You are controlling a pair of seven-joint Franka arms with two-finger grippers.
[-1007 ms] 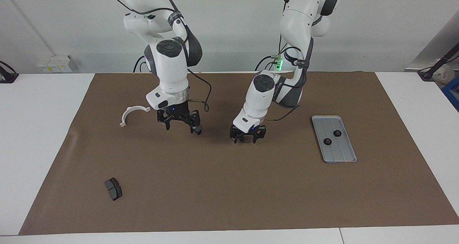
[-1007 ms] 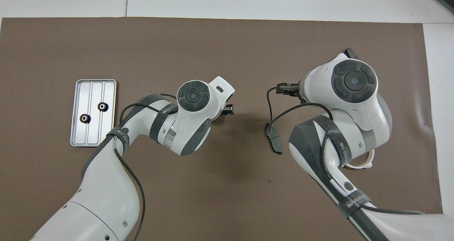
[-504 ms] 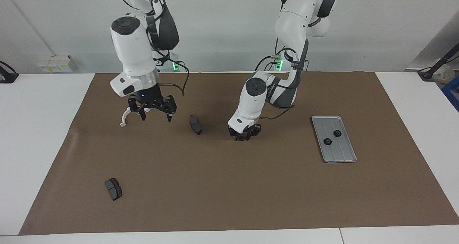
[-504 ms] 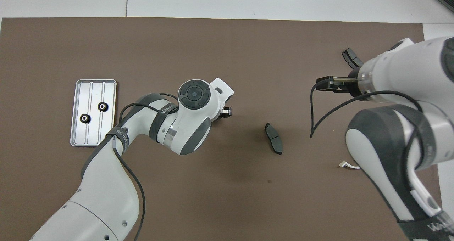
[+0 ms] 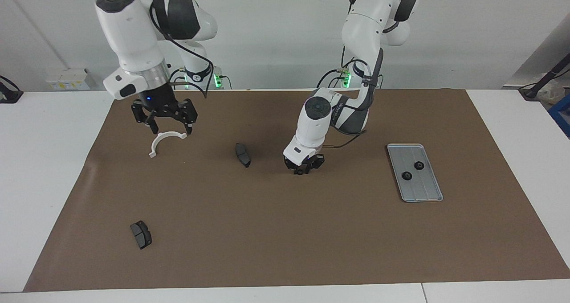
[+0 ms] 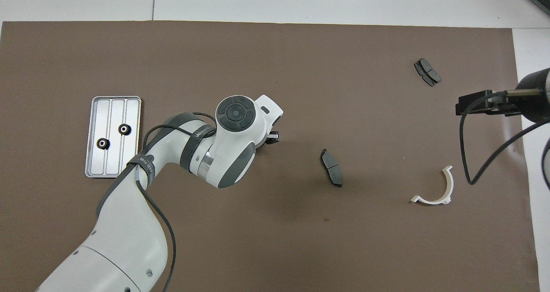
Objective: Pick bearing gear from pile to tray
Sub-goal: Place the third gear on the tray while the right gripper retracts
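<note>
Since a second ago the right claw [image 5: 164,123] has pulled up and away toward its own end of the desk [image 5: 40,129], fingers spread and holding nothing, now hanging high between the white half-ring bracket [image 5: 163,141] and the far pad. That leaves 1 dark grey pad [image 5: 242,154] lying bare near the middle of the brown mat [image 5: 285,231], and the other pad [image 5: 140,234] sits way farther from the robots.

Left claw [image 5: 304,168] is down low at the mat, between that middle pad and the tray [image 5: 435,183]. Something small and dark sits at its tips, probably a ring, but I can't tell if the fingers are clenched on it or just around it. The tray already has 2 black rings [image 5: 412,170] in it.

My guess is this is the grab step, so it should squeeze square across the ring and lift straight up before swinging over, otherwise a part that tiny just skids off.

From overhead the left arm's wrist covers the tips almost totally, and the right arm is cut off at the frame edge
</note>
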